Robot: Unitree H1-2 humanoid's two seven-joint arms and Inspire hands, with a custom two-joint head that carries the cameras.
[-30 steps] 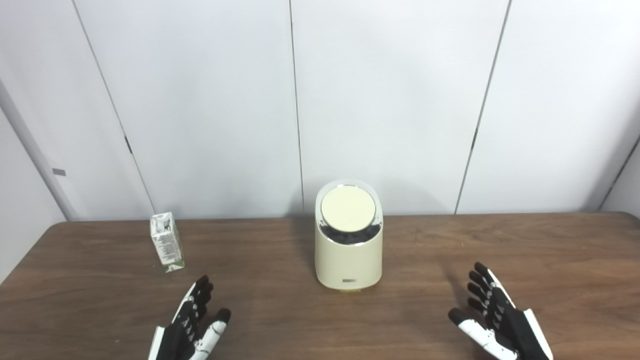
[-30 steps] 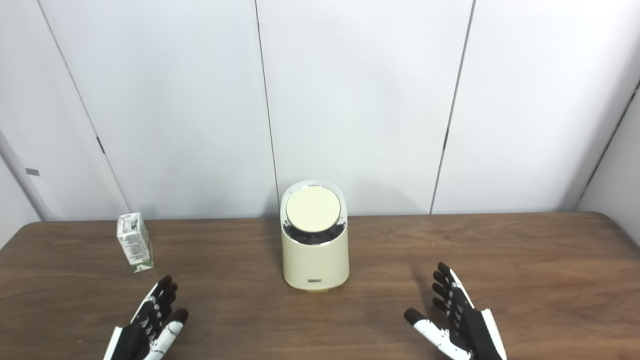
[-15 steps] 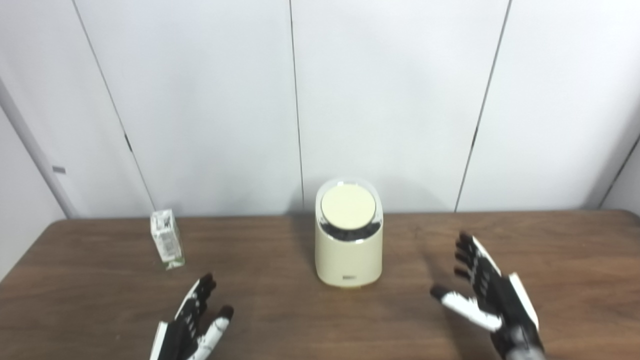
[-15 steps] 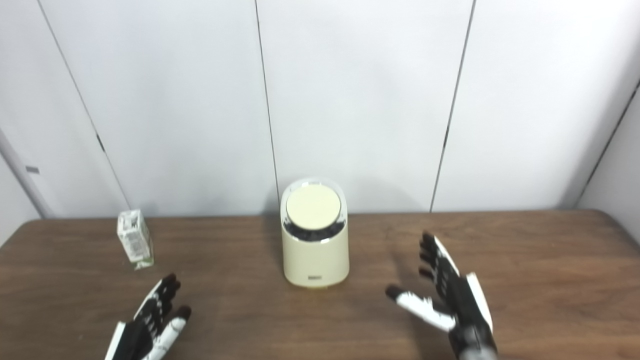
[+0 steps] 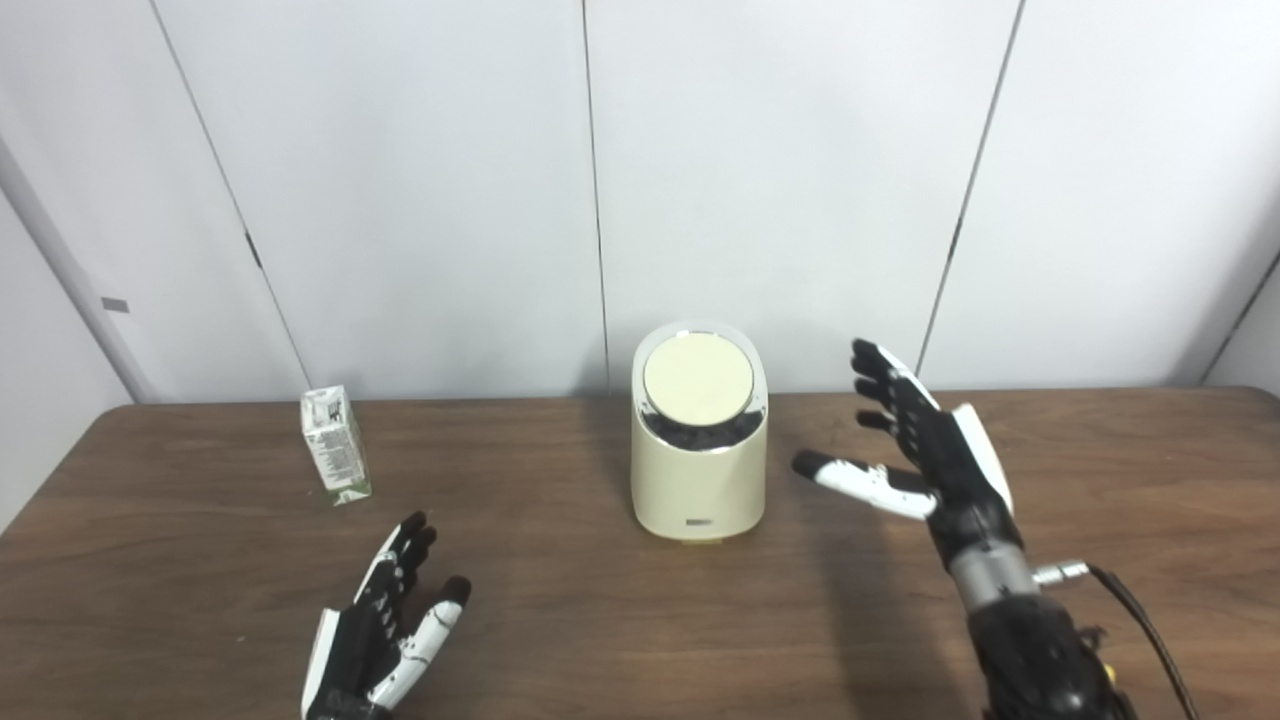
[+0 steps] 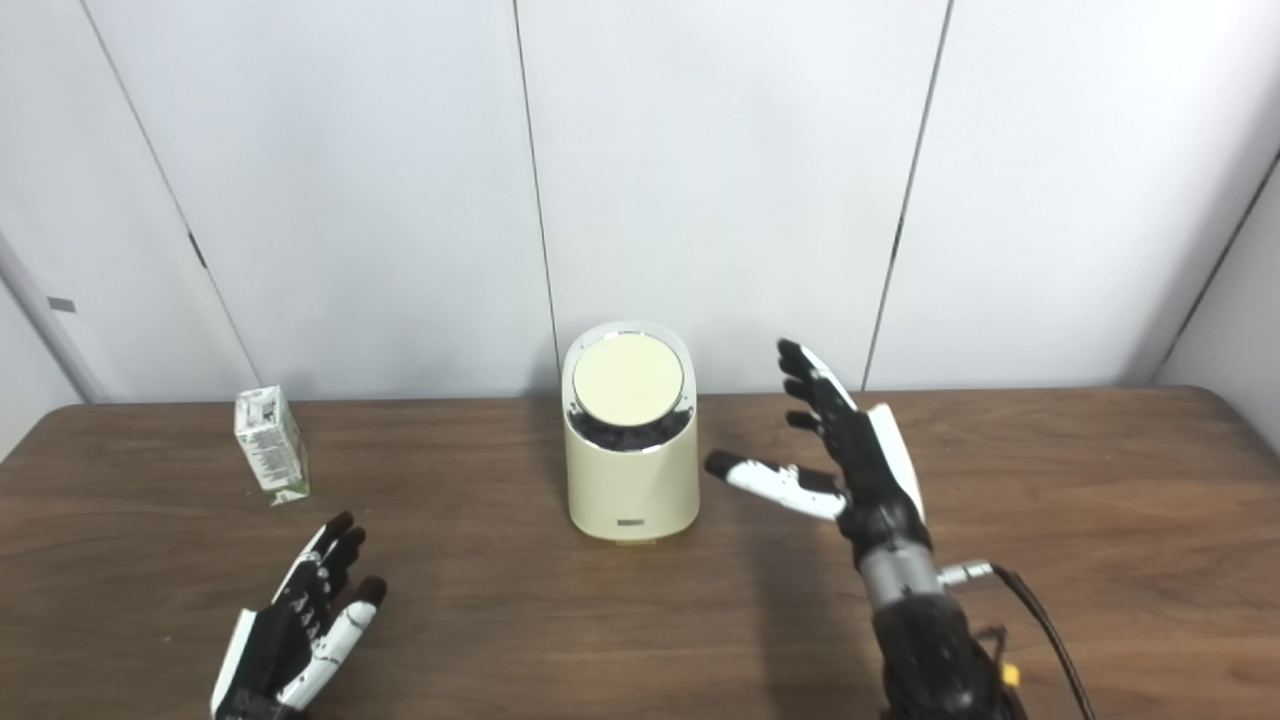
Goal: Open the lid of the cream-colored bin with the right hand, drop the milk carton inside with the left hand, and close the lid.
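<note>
Left eye view. Item: cream-colored bin (image 5: 699, 470), upright at the middle of the wooden counter (image 5: 1100, 470), near its far edge. Round lid (image 5: 698, 376) shut, tilted toward me, ringed in chrome. Judged rigid, smooth and probably slippery; likely light enough to skid if pushed, so the lid's edge is the place to work. Item: milk carton (image 5: 336, 446), upright, well to the left of the bin, untouched. Judged light and thin-walled, easily dented or tipped; best taken across its flat side faces, gently. My right hand (image 5: 925, 445) is raised beside the bin's right flank, near but apart from it, fingers (image 5: 880, 385) spread wide, thumb pointing at the bin, holding nothing.

Right eye view. Same stock. My left hand (image 6: 295, 625) is low at the near edge of the counter, palm open, fingers (image 6: 335, 545) apart, empty, well short of the carton (image 6: 270, 447). Bin (image 6: 631, 470) and its lid (image 6: 628, 379) show no contact from either hand. A cable (image 6: 1040, 620) trails from my right wrist.
</note>
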